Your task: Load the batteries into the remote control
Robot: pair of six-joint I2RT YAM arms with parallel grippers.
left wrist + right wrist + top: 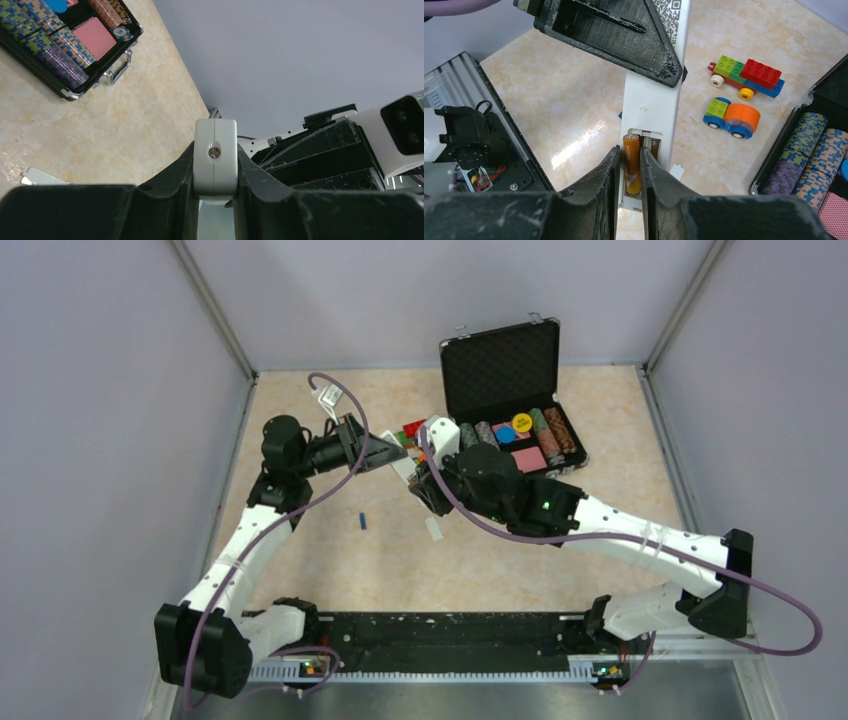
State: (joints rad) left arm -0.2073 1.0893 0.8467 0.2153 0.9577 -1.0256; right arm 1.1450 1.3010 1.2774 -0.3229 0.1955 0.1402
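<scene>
- The left gripper (215, 169) is clamped on one end of the slim white plastic remote control (650, 105), holding it above the beige table (330, 570).
- The right gripper (630, 161) is pinched narrow around the orange-brown cylindrical battery (631, 144), at the remote's open bay.
- To my eye it's seating: push straight down, keep the battery square to the slot, and hold the remote steady.
- The battery's long axis runs parallel with the remote's length; I can't read its polarity.
- The small blue battery (362, 520) lies on the table, well apart.
</scene>
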